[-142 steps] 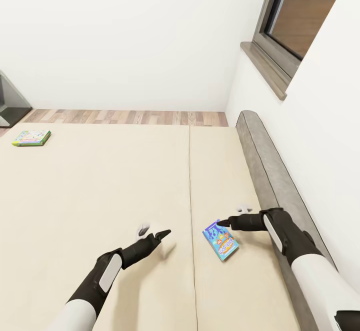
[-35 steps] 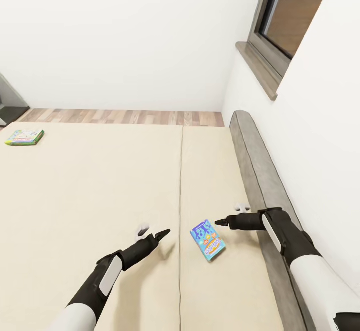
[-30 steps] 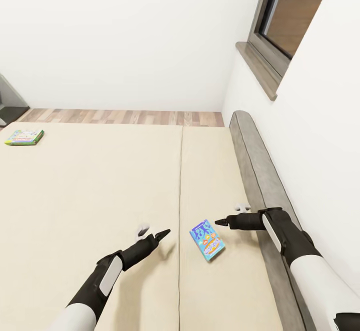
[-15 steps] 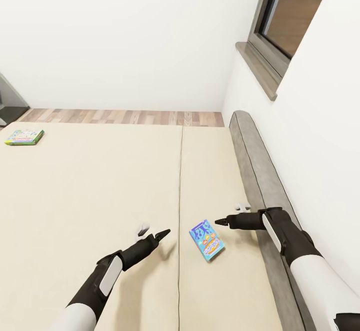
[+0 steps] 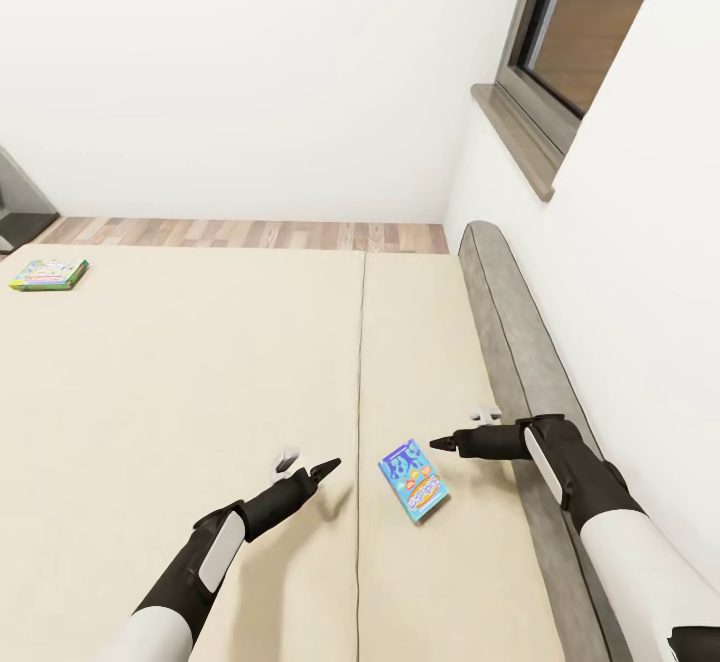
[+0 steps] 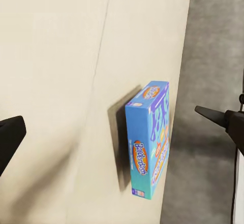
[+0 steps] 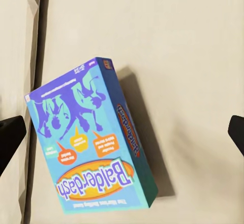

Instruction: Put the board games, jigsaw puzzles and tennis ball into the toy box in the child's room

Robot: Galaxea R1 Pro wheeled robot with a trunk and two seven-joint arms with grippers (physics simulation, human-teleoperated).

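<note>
At the far left edge of the head view, a green-edged board game (image 5: pixel 48 274) is seen lying flat on the cream bed (image 5: pixel 180 362), well apart from both arms. Lower left of centre, the left gripper (image 5: pixel 305 465) is held low over the mattress, its dark fingers spread apart with nothing between them. Just right of the mattress seam, in the lower middle of the frame, the blue board game (image 5: pixel 414 480) is found lying flat, its lid lettered "Balderdash" in the right wrist view (image 7: pixel 89 158) and its long edge shown in the left wrist view (image 6: pixel 148 138). Immediately to its right, the right gripper (image 5: pixel 462 428) is poised near the box's upper corner, jaws parted and empty. Further right, the grey headboard (image 5: pixel 520 342) is seen along the wall, with a window (image 5: pixel 600 22) in the upper right corner.
</note>
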